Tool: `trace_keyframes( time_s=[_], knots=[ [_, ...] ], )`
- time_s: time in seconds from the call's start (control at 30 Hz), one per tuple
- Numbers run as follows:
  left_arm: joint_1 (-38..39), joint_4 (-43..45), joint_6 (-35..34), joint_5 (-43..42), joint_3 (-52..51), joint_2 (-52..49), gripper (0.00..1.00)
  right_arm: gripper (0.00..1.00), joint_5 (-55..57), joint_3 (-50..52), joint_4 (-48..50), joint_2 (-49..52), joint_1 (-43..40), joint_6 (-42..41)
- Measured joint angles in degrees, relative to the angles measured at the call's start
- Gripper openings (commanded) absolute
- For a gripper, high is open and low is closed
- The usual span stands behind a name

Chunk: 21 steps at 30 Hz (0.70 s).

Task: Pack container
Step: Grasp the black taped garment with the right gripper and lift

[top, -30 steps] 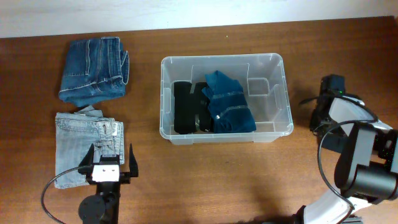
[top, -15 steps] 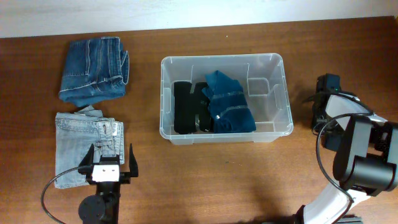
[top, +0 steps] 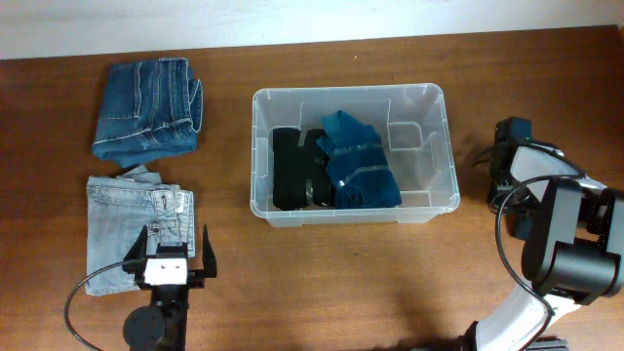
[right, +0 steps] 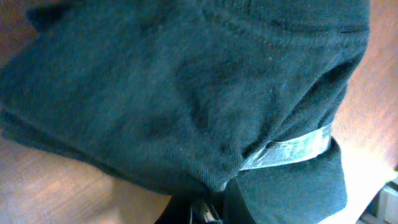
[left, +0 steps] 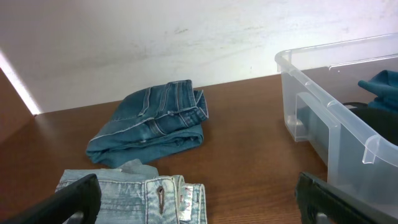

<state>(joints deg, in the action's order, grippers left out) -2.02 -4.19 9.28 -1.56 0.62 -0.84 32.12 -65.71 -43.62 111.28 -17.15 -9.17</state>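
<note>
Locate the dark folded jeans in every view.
Overhead: dark jeans upper left, above the light jeans.
Left wrist: dark jeans centre-left, behind the light jeans.
Right wrist: not in it.
Shared landmark: container, right of the jeans in both.

folded jeans point(left: 149, 127) lie left of the container point(left: 329, 118) holding seemingly teal cloth point(left: 380, 84).

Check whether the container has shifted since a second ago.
No. The container keeps the same gap from the dark folded jeans, seen from overhead.
</note>
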Motion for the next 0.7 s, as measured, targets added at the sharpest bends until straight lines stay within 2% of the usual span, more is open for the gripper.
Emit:
trace_keyframes(
  time_s=[0.13,0.27,0.53,0.7],
  knots=[
    [0.0,0.0,0.0,0.0,0.0,0.0,0.99,0.04,-0.5,-4.8,-6.9,0.0,0.0,-1.9],
    [0.0,0.0,0.0,0.0,0.0,0.0,0.99,0.04,-2.2,-14.5,-14.3,-0.2,-0.1,-4.1],
    [0.0,0.0,0.0,0.0,0.0,0.0,0.99,0.04,-10.7,-40.7,-34.3,-2.4,0.6,-5.7],
    [0.0,0.0,0.0,0.0,0.0,0.0,0.99,0.04,-13.4,-55.4,-44.5,-3.3,5.5,-5.9]
  ],
)
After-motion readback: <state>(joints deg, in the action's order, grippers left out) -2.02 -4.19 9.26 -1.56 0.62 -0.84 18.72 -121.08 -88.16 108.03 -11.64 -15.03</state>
